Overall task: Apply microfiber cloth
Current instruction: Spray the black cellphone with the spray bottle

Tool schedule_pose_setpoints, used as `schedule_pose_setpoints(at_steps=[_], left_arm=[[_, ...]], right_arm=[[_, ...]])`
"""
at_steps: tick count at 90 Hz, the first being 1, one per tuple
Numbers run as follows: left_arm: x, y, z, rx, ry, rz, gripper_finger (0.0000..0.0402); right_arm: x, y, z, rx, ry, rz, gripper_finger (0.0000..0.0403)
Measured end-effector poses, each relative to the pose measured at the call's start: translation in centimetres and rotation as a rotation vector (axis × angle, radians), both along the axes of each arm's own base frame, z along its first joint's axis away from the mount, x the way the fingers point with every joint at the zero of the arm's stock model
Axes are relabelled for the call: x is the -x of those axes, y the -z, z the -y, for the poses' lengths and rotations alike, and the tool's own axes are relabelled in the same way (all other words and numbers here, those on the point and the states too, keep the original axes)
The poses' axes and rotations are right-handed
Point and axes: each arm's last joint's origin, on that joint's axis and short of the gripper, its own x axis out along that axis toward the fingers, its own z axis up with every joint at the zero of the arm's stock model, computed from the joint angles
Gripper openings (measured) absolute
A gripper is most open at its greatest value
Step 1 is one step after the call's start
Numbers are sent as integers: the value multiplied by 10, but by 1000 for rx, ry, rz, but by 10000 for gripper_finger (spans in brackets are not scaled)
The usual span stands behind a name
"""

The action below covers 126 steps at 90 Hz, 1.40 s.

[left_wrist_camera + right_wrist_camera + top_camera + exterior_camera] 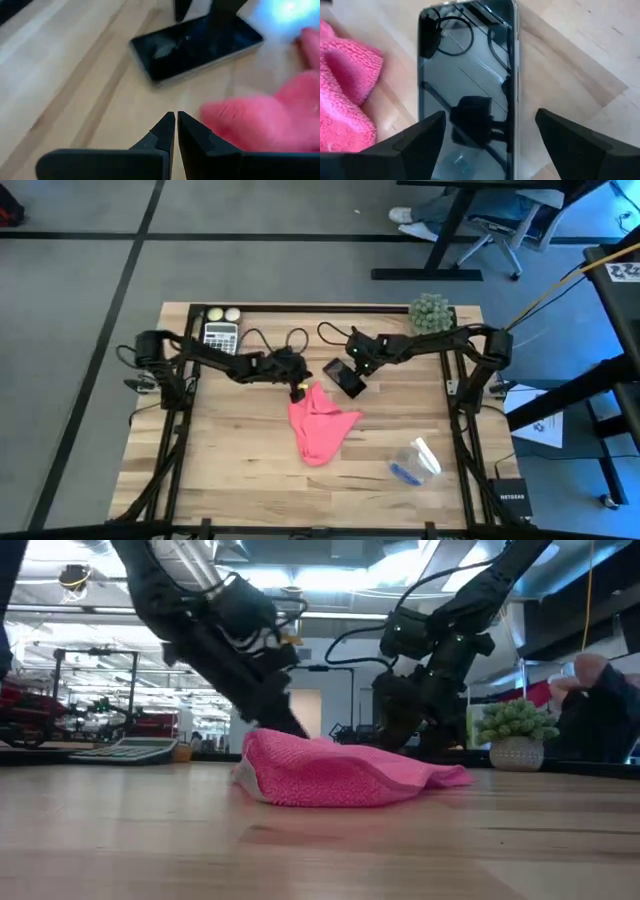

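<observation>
I see the pink cloth [320, 427] lying crumpled on the wooden tabletop [220, 460], near the middle, and it is not yet on the phone. The black phone [345, 377] lies just beside the far right corner of the cloth; I cannot tell if the two touch there.

My left end effector [296, 387] is low at the far edge of the cloth. In the left wrist view its two fingers [165, 135] are pressed together with nothing between them, and the cloth [265, 120] is beside them, not in them. So I judge that the cloth is not grasped at this moment.

My right end effector [490, 132] is above the phone [470, 75], at its far side. Its fingers stand wide apart, one on each side of the phone, and they hold nothing.

A clear plastic bag with blue [415, 463] lies on the near right part of the tabletop, well apart from the cloth. A calculator [220, 336] and a small plant [430, 311] are along the far edge.

As I judge it, the main work is left: to take the cloth, bring it on the screen and wipe.
</observation>
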Motion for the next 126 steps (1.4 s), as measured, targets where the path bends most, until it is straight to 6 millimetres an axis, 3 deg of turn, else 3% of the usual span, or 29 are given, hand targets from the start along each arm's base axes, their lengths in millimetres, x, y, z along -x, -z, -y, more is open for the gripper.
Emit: schedule_pose_setpoints(at_steps=[23,53,79,104,126], left_arm=[[-26,25,15,20,39,-38,4],[-49,36,20,26,52,14,4],[-51,42,14,11,54,36,4],[-50,42,8,12,46,43,4],[-51,43,15,-4,73,40,4]], right_arm=[[0,0,0,-1,-1,-4,303],[6,15,-11,-31,36,64,303],[-3,13,-25,-63,-5,134,303],[-6,12,-25,-90,-7,179,303],[-10,9,-23,-75,-1,204,303]])
